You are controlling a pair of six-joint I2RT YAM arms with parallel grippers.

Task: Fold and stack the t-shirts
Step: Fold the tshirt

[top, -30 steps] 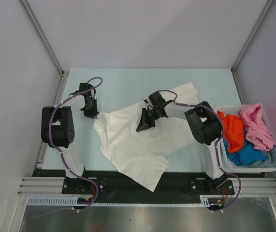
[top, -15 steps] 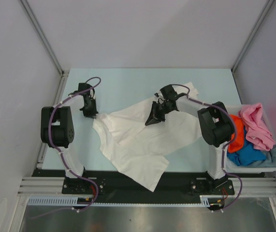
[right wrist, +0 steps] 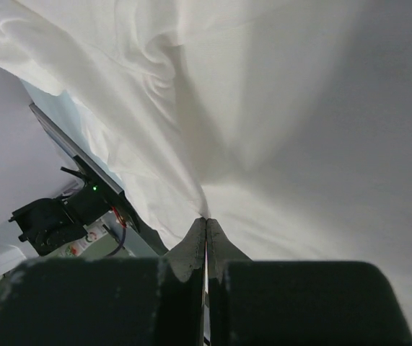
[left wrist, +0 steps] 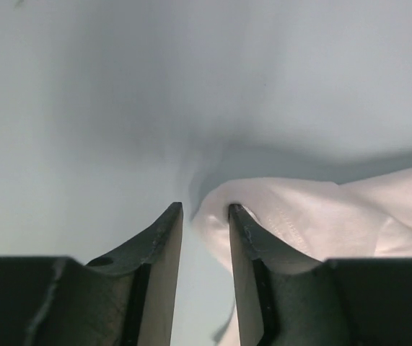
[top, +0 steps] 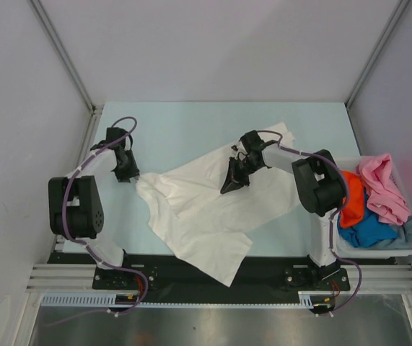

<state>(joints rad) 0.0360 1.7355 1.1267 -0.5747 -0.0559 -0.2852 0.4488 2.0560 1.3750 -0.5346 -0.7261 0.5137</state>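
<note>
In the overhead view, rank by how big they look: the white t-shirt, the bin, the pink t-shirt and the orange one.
1. white t-shirt
2. bin
3. pink t-shirt
4. orange t-shirt, partly hidden behind the right arm

Pale blue tabletop (top: 191, 122) between plain grey walls (top: 213, 43)

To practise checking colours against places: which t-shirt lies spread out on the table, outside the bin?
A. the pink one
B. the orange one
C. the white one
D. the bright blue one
C: the white t-shirt lies spread over the table, while the orange shirt, pink shirt and blue shirt sit bunched in the bin on the right.
</note>
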